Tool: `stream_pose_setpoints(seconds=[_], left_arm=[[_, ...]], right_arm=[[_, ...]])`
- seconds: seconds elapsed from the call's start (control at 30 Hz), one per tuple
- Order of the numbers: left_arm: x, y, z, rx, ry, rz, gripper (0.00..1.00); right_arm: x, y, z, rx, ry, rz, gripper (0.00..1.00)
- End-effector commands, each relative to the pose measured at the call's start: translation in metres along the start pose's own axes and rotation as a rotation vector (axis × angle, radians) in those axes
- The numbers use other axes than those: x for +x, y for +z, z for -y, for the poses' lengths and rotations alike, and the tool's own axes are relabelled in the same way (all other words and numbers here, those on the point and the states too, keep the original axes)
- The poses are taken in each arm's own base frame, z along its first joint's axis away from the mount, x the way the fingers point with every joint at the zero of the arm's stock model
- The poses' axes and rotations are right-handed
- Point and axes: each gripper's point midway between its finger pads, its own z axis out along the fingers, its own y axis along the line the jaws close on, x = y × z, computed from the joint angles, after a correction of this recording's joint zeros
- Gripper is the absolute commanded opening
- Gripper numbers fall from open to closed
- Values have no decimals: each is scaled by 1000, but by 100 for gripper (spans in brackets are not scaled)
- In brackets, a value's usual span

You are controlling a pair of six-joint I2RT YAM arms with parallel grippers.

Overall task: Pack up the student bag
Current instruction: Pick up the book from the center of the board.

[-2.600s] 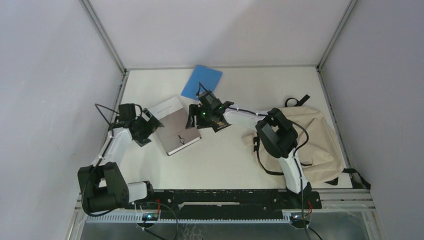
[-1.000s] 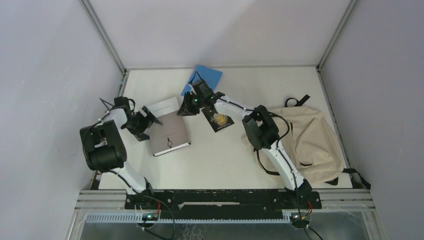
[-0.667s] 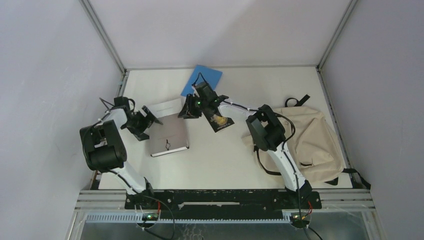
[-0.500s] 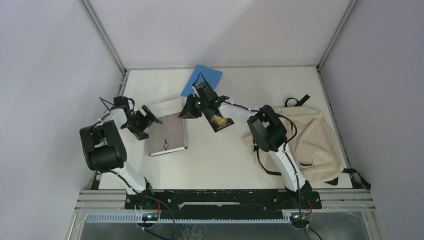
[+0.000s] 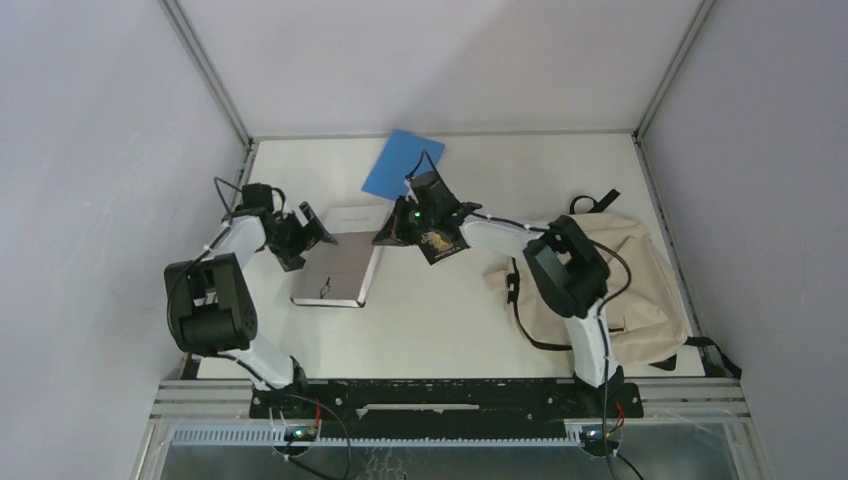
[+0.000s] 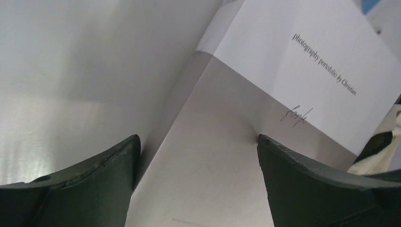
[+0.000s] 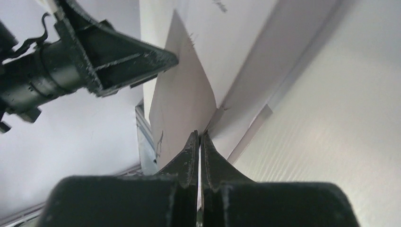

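Note:
The student bag (image 5: 630, 280), cream with black straps, lies flat at the right of the table. A grey and white book (image 5: 335, 265) lies at the left, its right edge raised. My right gripper (image 5: 385, 237) is shut, its tips (image 7: 199, 135) pinched on the edge of the book's cover (image 7: 175, 104). My left gripper (image 5: 305, 240) stands wide open at the book's far left corner. Its fingers straddle the grey cover (image 6: 236, 142) without closing on it. The left gripper (image 7: 94, 56) also shows in the right wrist view.
A blue notebook (image 5: 403, 163) lies at the back of the table. A black booklet with a gold emblem (image 5: 440, 243) sits under the right forearm, between the book and the bag. Frame posts stand at both back corners.
The book turned, and its right edge came up. My right gripper rose and closed. My left gripper shifted right, staying open.

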Motion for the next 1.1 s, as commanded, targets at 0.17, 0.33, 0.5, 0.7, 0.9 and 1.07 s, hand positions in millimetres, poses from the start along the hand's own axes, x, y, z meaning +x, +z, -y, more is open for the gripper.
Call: stream_pose_setpoints(seconds=[0.17,0.33,0.5,0.7,0.9,1.07], left_arm=[[18,-24,72,191,143,-16,93],[9,-43,71,132,165,40,93],[11,-74,66,76,151,120,94],[29,-119,52,45,145,259,97],[62,-119,39,55,151,192,98],[92,-116,39,127,160,144,95]], right_arm=[[52,-66,-70,-188,-36,-14,0],[66,-70,-56,-127,-13,15,0],[72,-68,-45,-73,-2,34,0],[63,-72,-35,-53,39,84,0],[46,-83,-18,-40,92,146,0],[23,-109,-2,1,101,235,0]])
